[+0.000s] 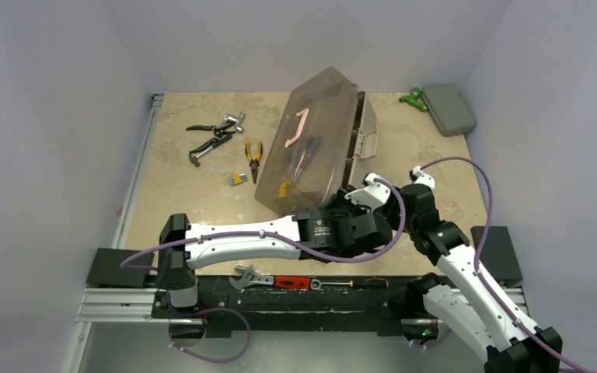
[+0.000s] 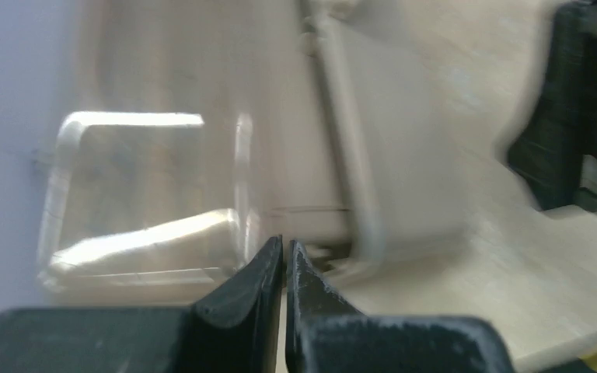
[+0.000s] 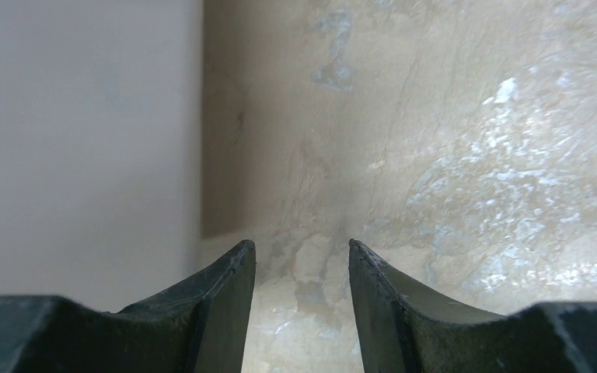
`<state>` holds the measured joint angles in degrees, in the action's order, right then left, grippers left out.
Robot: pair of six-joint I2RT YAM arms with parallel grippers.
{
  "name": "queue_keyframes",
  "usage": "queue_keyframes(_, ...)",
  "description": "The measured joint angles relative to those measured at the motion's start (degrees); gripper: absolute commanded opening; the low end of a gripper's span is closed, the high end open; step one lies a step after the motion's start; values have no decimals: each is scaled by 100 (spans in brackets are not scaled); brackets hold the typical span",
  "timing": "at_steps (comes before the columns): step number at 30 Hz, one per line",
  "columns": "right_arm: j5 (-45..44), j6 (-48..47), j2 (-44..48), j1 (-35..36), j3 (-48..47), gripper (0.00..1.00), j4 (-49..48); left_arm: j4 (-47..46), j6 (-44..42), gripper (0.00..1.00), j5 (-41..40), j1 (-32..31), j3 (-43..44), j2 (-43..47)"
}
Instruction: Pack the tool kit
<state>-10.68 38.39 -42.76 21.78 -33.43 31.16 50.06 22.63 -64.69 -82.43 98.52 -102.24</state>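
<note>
The tool kit's big beige toolbox (image 1: 364,130) stands upright in the middle of the table. Its smoky translucent lid (image 1: 311,151) faces up, and the pinkish handle (image 1: 301,128) and some tools show through it. My left gripper (image 1: 347,206) is at the box's near end. In the blurred left wrist view it (image 2: 285,245) is shut with nothing between its jaws, and the lid (image 2: 140,202) is just ahead. My right gripper (image 1: 361,189) is beside the box's near right corner. In its wrist view it (image 3: 301,247) is open and empty over the bare table.
Yellow-handled pliers (image 1: 253,155), black pliers (image 1: 208,140) and a small yellow piece (image 1: 237,179) lie left of the box. A flat grey case (image 1: 448,109) and a green item (image 1: 413,98) sit at the back right. A wrench (image 1: 250,276) and a red tool (image 1: 291,282) lie on the front rail.
</note>
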Motion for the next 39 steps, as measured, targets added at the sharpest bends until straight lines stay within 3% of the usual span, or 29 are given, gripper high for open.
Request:
queue_keyframes(6,400,59,-234,-33,138,45,-326,-603,-103,0,1550,-142,-17,-116)
queue_keyframes(13,468,146,-28,-350,205,45,-372,-761,-313,0,2227,-251,210,-651)
queue_keyframes(17,726,2,166,-691,203,53,-385,-883,-269,2,2662,-151,98,-490)
queue_keyframes(21,1084,-251,-20,-758,-269,70,-297,-706,-267,15,3047,264,-190,229)
queue_keyframes(26,1720,-385,-822,-741,-1198,80,-586,-616,-170,45,3532,1338,-514,2026)
queue_keyframes(27,1832,-361,-973,-710,-1281,82,-691,-632,-118,57,3622,1672,-579,2411)
queue_keyframes(29,2022,-286,-1268,-651,-1375,87,-879,-629,-59,68,3768,2428,-706,3064)
queue_keyframes(34,2208,-63,-1971,-306,-1690,96,-1088,-629,234,73,4540,4586,-1016,3709)
queue_keyframes(39,2271,192,-2813,153,-2430,98,-1556,-824,542,73,6070,6334,-1462,3322)
